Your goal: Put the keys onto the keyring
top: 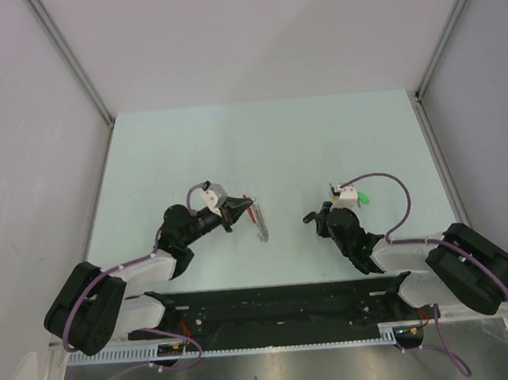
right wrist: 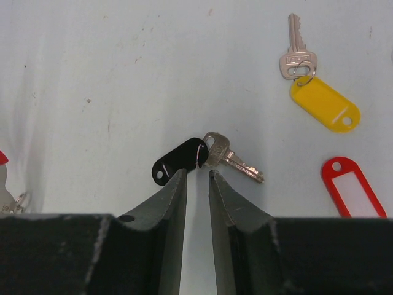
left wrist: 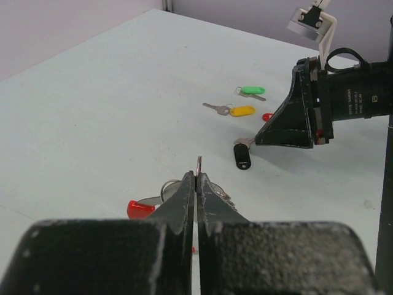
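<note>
The keyring [left wrist: 149,204] hangs in the air from the left tool, its red plastic arc on one side and its small metal rings on the other. The left tool [left wrist: 197,176] is pinched tight on one thin ring, which stands up between its tips. The four keys lie beyond the keyring, toward the right arm: the black key [right wrist: 180,161] is nearest it, with the red key [right wrist: 353,195], yellow key [right wrist: 324,103] and green key [left wrist: 252,90] farther off. The right tool [right wrist: 197,174] is at a narrow gap and holds nothing, its tips just short of the black tag. I judge the keys light, stiff and likely to skate on the smooth table, so the plastic tag offers the better hold and leaves the small ring free. The right wrist view shows the split rings on the keys, while the overhead view shows little of the keys beyond a green speck
</note>
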